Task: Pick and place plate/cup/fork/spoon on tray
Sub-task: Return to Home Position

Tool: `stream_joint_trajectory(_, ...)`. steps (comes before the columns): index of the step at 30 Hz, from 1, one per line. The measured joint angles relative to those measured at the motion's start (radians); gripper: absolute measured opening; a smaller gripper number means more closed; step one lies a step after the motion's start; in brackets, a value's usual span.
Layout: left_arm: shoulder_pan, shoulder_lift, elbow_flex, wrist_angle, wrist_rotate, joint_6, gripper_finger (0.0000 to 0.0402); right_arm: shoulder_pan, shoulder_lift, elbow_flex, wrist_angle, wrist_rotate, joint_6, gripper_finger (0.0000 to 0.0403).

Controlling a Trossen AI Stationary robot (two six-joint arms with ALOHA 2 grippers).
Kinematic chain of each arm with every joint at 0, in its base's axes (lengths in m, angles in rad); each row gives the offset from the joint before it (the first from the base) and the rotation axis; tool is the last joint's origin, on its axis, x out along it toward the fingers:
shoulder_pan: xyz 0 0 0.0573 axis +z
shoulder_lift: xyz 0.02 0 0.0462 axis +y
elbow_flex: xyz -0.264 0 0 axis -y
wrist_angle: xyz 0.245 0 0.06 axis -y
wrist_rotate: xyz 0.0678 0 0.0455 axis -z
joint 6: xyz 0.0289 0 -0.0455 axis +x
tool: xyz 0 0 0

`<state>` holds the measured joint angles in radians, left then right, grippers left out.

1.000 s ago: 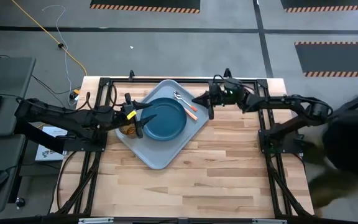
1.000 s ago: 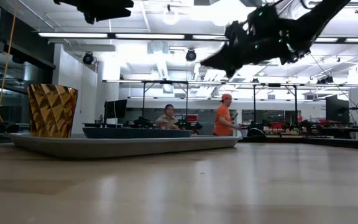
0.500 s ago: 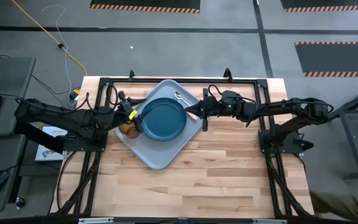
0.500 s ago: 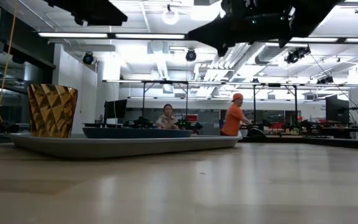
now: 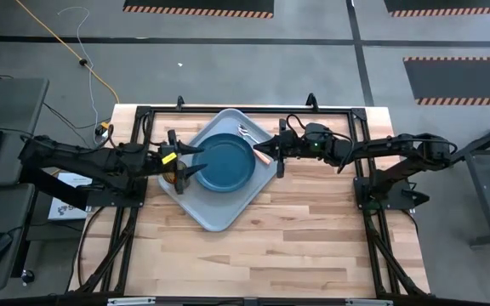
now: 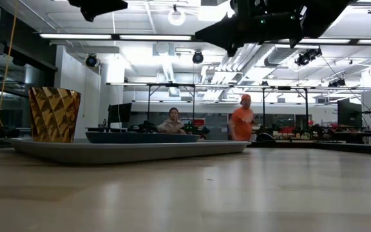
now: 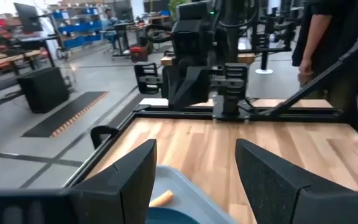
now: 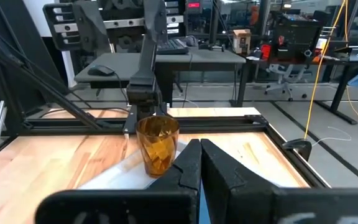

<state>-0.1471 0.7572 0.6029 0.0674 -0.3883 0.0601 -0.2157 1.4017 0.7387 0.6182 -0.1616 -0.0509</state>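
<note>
The left gripper [image 7: 196, 149] hung open above the tray [image 5: 215, 217] near the cup [image 8: 157, 143], the right gripper [image 8: 200, 149] closed opposite

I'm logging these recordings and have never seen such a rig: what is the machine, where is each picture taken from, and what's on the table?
Two dark robot arms work at a wooden table. One picture looks straight down, one level across the tabletop, and one comes from each arm's wrist. On the table lies a grey-blue tray holding a blue plate, an amber cup and orange-handled cutlery. The left end effector hovers open over the plate's edge; the right end effector, shut, hangs near the cutlery. Neither holds anything.
</note>
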Motion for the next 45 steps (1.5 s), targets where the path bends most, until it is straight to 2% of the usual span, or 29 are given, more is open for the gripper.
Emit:
stream_joint_trajectory(6,0.0,-0.039,0.0,-0.052,0.018,-0.012,0.0207,0.0,0.0,0.0,-0.002,-0.003,0.001,0.0)
stream_joint_trajectory(11,0.005,-0.08,-0.054,0.005,0.006,0.011,0.0207,0.0,0.0,0.0,-0.009,-0.003,0.014,0.0)
stream_joint_trajectory(14,0.031,-0.135,-0.102,0.068,-0.032,0.036,0.0207,0.0,0.0,0.0,-0.009,-0.003,0.017,0.0)
stream_joint_trajectory(19,0.118,-0.275,-0.198,0.088,-0.029,0.035,0.0207,0.0,0.0,0.0,-0.009,-0.003,0.017,0.0)
stream_joint_trajectory(22,0.185,-0.372,-0.25,0.087,0.002,0.014,0.0207,0.0,0.001,0.0,-0.01,-0.003,0.017,0.0)
stream_joint_trajectory(25,0.24,-0.459,-0.275,0.039,0.079,-0.022,0.0207,0.0,0.001,0.0,-0.01,-0.003,0.017,0.0)
stream_joint_trajectory(27,0.259,-0.506,-0.277,-0.015,0.122,-0.05,0.0207,0.0,0.001,0.0,-0.011,-0.003,0.017,0.0)
stream_joint_trajectory(31,0.263,-0.554,-0.277,-0.105,0.135,-0.088,0.02,0.0,0.001,0.0,-0.011,-0.003,0.017,0.0)
stream_joint_trajectory(35,0.234,-0.559,-0.337,-0.029,0.146,-0.13,0.0153,0.0,0.001,0.0,-0.011,-0.003,0.017,0.0)
stream_joint_trajectory(40,0.191,-0.554,-0.491,0.199,0.145,-0.114,0.0026,0.0,0.001,0.0,-0.011,-0.003,0.017,0.0)
stream_joint_trajectory(43,0.189,-0.568,-0.511,0.215,0.132,-0.076,0.0012,0.0,0.001,0.0,-0.012,-0.003,0.017,0.0)
stream_joint_trajectory(45,0.194,-0.58,-0.496,0.164,0.134,-0.07,0.0006,0.0,0.001,0.0,-0.015,-0.003,0.017,0.0)
